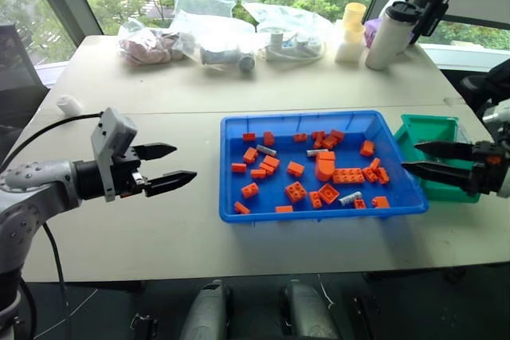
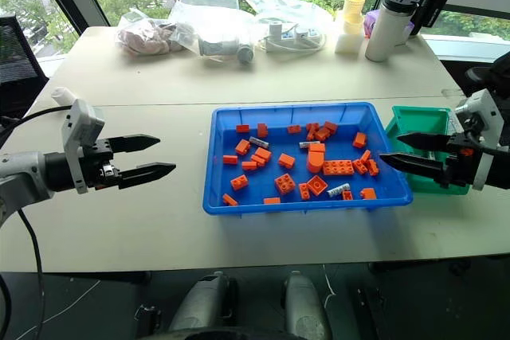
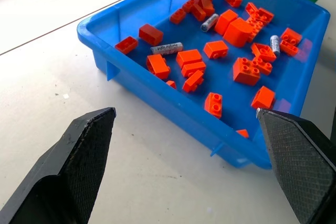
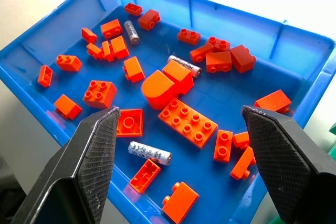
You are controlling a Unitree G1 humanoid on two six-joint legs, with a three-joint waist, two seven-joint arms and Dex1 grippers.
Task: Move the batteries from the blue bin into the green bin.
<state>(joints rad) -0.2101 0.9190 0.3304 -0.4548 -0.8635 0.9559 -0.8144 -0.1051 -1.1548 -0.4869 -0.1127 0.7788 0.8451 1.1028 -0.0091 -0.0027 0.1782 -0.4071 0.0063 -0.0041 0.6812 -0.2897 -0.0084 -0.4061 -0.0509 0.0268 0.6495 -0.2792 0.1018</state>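
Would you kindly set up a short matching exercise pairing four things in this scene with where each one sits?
Things:
1. batteries
2. green bin
3. left gripper
4. white bottle

Places:
A. at the table's far edge, near the window
B. over bare table, left of the blue bin
C. among orange bricks in the blue bin
D. against the blue bin's right side

Pairs: 1-C, 2-D, 3-B, 4-A
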